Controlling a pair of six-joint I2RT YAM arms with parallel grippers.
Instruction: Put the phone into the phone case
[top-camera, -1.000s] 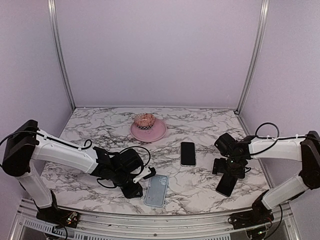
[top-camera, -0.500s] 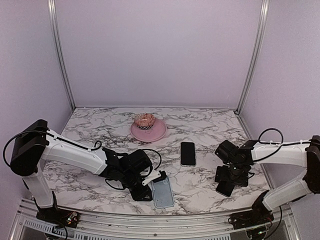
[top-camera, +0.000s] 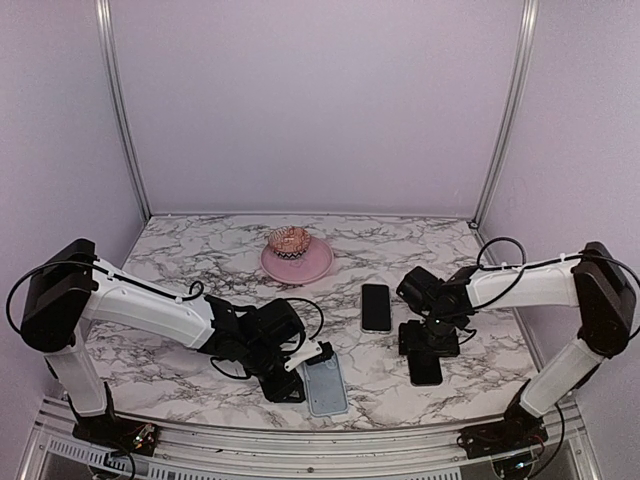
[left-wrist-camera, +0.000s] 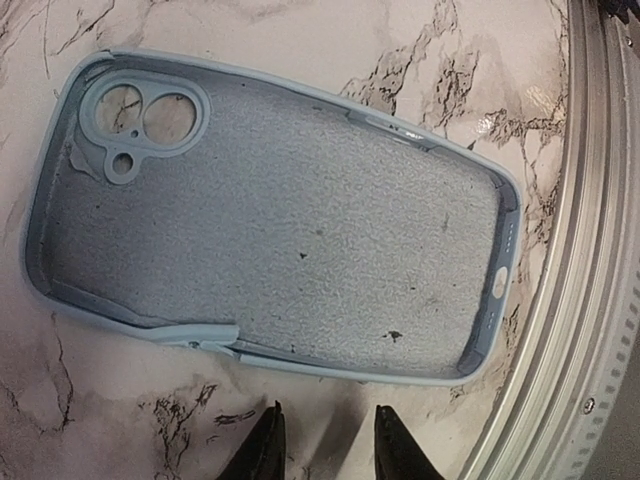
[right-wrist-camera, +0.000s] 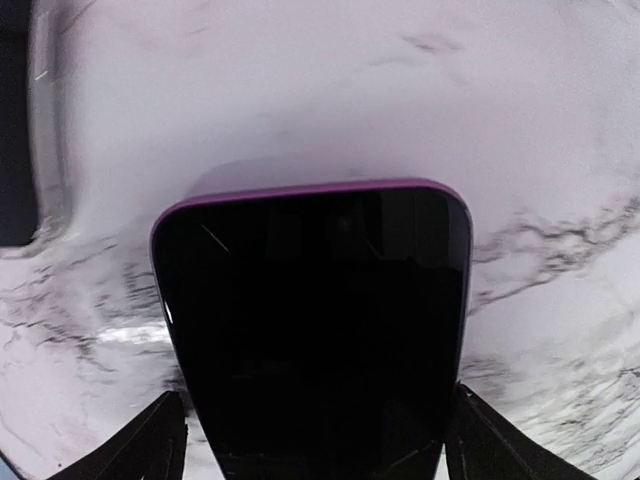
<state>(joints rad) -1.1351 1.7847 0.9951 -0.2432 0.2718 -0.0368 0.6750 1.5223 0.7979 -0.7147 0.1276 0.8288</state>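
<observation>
1. the phone case (left-wrist-camera: 280, 230), a pale grey-blue shell, was seen lying inside-up on the marble counter (top-camera: 180, 250), close to its near edge, with the camera cut-outs at the end away from the metal rail.
2. the left end effector (left-wrist-camera: 325, 450) was found released: its dark fingertips were spread with nothing between them, just beside one long edge of the phone case.
3. the phone (top-camera: 375, 307) was laid flat, screen up, near the middle of the counter, apart from both end effectors and from the phone case.
4. the right end effector (right-wrist-camera: 315, 445) was clenched on a darker phone (right-wrist-camera: 310, 330) with a purple rim, a finger pressed against each long side; whether it rested on the counter could not be told.
5. a pink plate (top-camera: 318, 265) carrying a small basket was set farther back.
</observation>
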